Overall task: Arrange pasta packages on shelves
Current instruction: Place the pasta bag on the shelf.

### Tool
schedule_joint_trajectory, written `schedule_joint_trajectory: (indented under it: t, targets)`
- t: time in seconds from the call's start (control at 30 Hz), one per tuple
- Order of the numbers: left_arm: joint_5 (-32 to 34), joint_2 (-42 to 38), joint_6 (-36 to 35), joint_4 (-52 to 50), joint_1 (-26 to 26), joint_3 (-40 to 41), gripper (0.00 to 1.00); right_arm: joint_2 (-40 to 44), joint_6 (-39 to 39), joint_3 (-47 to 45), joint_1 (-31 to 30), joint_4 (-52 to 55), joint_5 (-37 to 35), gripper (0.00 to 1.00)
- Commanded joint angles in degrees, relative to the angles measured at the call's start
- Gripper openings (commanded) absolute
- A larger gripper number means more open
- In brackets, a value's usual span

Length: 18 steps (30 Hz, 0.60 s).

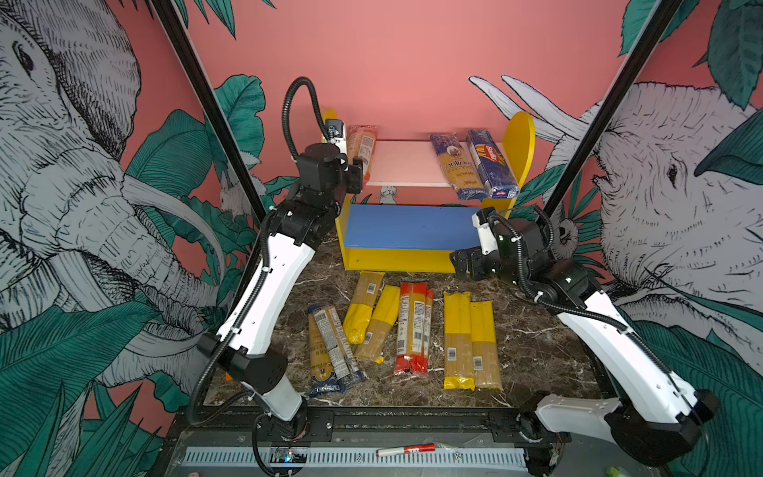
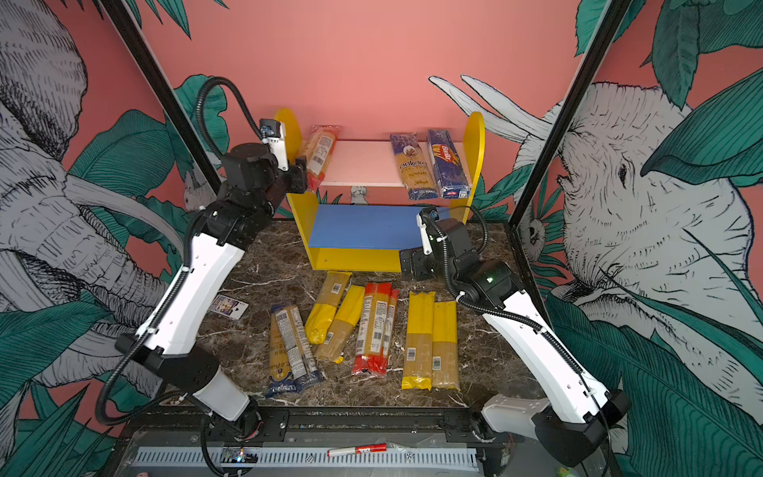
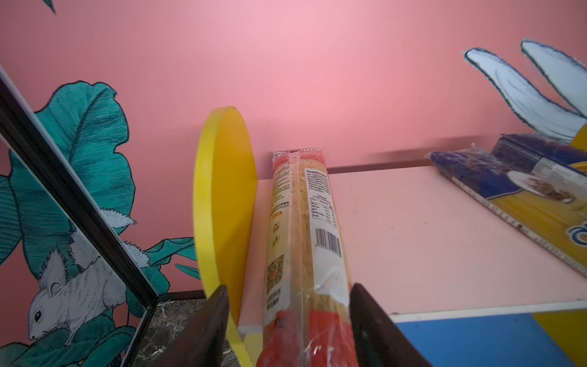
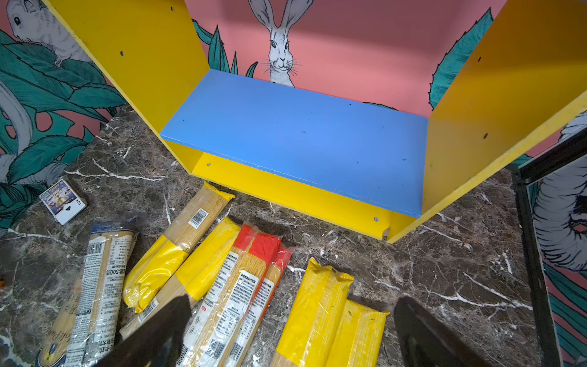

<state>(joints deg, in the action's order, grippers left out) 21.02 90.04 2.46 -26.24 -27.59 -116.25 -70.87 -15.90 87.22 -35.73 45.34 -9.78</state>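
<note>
The shelves have yellow side panels (image 1: pixel 521 140), a pale pink upper board (image 1: pixel 404 163) and a blue lower board (image 4: pixel 301 139). A clear red-ended pasta pack (image 3: pixel 301 222) lies on the pink board against the left panel, its near end overhanging. My left gripper (image 3: pixel 289 287) is open around that end, one finger outside the panel. Two dark blue packages (image 1: pixel 456 165) (image 1: pixel 491 163) lie at the board's right. Several pasta packages (image 1: pixel 413 330) lie on the marble table. My right gripper (image 4: pixel 293 300) hovers open above them, holding nothing, in front of the lower board.
A deck of cards (image 2: pixel 229 306) lies on the table's left side. A red-and-white marker pen (image 1: pixel 406 449) rests on the front rail. Black frame posts (image 1: pixel 214 107) rise at both sides. The blue board carries nothing.
</note>
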Motion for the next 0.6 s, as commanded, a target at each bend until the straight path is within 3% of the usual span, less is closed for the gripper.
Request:
schedule_joint_trajectory:
  t: [0.0, 0.2, 0.57]
  targets:
    - [-1.54, -6.37, 3.63, 0.8, -0.09, 6.24, 0.7, 0.7, -1.68, -1.59, 0.14, 0.57, -0.15, 0.99]
    - [-1.24, -17.18, 7.64, 0.47, -0.8, 21.29, 0.77, 2.71, -3.96, -5.04, 0.14, 0.32, 0.11, 0.99]
    - [-2.9, -29.87, 15.45, -2.91, -2.19, 44.06, 0.79, 5.33, -8.5, -16.29, -0.13, -1.72, 3.19, 0.99]
